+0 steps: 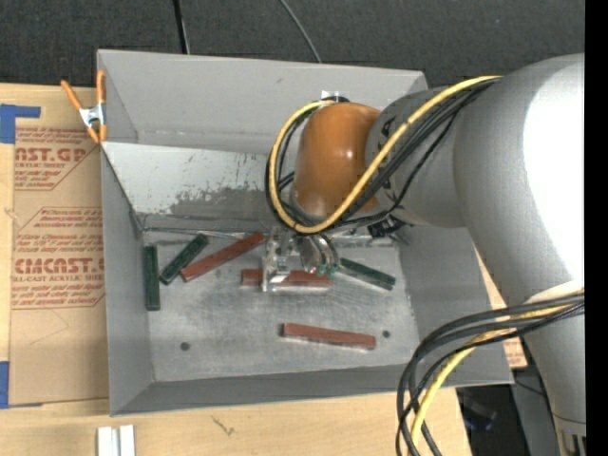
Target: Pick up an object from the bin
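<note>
My gripper [296, 259] is low in the middle of the bin, under the orange wrist cover. It is directly over a short reddish-brown bar [255, 277] that lies flat on the floor, with the bar showing on both sides of the gripper. A dark green bar [369, 275] lies just to the right of the gripper, slanting down to the right. A longer reddish-brown bar [220, 256] lies tilted just to its left.
Another reddish-brown bar [327, 335] lies nearer the front wall. Two dark green bars lie at the left, one tilted [183, 258] and one upright along the left wall [151, 276]. The arm and its cables cover the bin's right side.
</note>
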Available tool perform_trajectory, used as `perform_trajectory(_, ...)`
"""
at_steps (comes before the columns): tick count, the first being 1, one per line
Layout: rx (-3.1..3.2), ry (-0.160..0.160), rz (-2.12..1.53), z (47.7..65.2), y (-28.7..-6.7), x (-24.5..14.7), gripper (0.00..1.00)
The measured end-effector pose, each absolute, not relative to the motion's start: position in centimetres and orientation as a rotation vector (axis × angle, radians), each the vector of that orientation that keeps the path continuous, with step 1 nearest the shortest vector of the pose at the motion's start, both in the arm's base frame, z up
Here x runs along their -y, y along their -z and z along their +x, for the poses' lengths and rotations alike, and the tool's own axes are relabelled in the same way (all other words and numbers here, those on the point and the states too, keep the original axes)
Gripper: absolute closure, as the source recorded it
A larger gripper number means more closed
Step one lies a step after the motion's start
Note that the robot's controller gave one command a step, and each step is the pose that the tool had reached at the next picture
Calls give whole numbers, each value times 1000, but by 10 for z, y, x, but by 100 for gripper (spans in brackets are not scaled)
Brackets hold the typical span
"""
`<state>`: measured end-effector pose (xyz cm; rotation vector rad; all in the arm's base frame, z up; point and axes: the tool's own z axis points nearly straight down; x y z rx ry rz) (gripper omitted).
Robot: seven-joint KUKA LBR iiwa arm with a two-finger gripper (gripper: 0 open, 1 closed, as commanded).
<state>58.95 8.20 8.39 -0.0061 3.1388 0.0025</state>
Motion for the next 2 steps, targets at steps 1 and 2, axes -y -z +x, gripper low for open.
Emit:
perform_trajectory(1,-3139,-3,-6,589,-84,-82,100)
perform_trajectory(2,-3131,-1,-32,582,-261,-68,100)
